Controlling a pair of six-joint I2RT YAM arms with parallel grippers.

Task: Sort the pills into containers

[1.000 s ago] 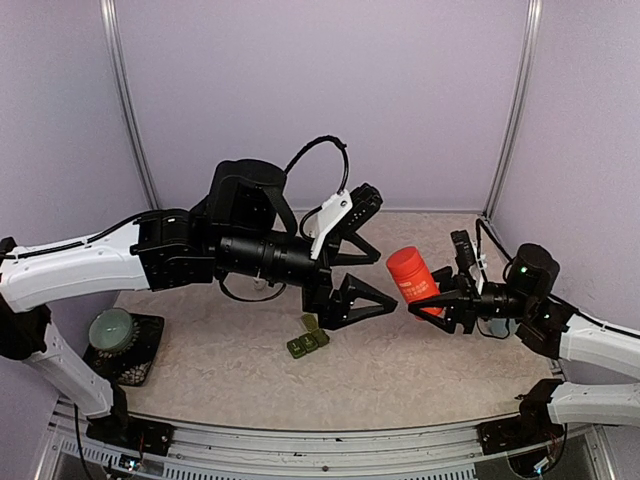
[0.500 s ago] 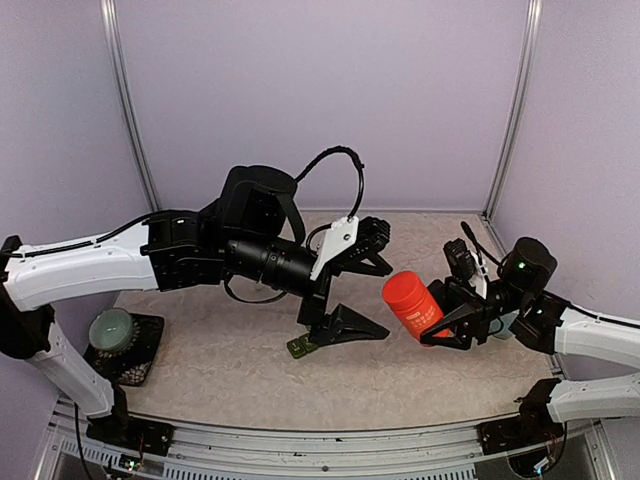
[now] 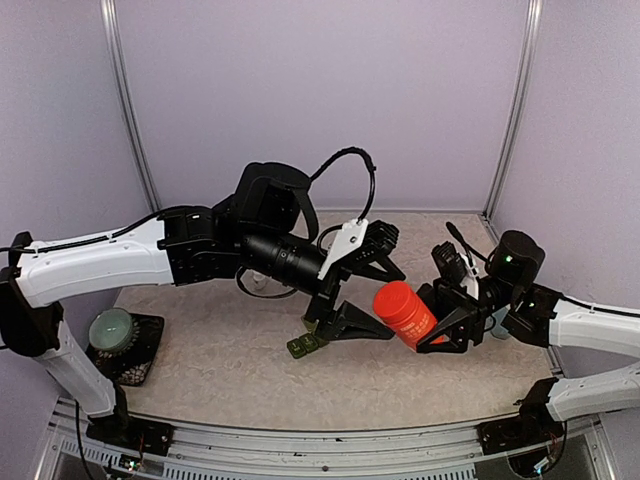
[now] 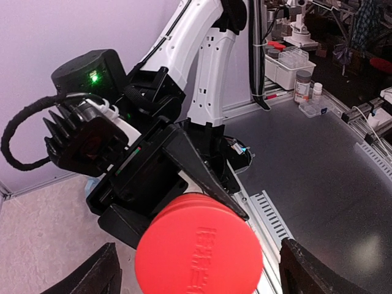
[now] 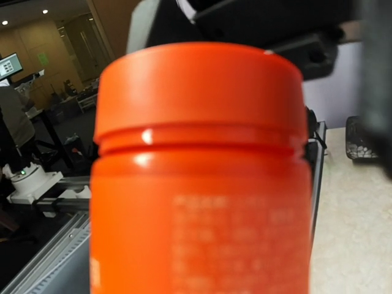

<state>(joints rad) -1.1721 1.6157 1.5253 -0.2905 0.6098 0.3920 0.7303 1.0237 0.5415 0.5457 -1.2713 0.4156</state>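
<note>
Left gripper (image 3: 397, 303): jaws spread wide, nothing held. It lies roughly level above the middle of the table (image 3: 200, 380), pointing right. The cap (image 4: 199, 251) of an orange bottle (image 3: 412, 318) sits in the gap between its two fingers (image 4: 92, 278). In the left wrist view a sliver of space shows on either side of the cap, so no contact that I can see.

Right gripper (image 3: 438, 310): clamped on the bottle, gripping it by the body (the lower part, as far as the overhead view shows). The bottle is tilted, cap end up and to the left, toward the left gripper, and is held clear of the table. The cap is on. The bottle fills the right wrist view, and the print on its side is too blurred to read.

Containers (image 3: 307, 343): a dark green strip lying on the table, left of the bottle and toward the near side. It is just under the left gripper's lower finger, which hides its right end. Neither gripper touches it, as far as I can tell. Lid positions and contents cannot be made out at this size.

Elsewhere: a pale green round object (image 3: 112, 328) on a dark mat (image 3: 145, 365) at the near left corner of the table, well apart from both grippers.
</note>
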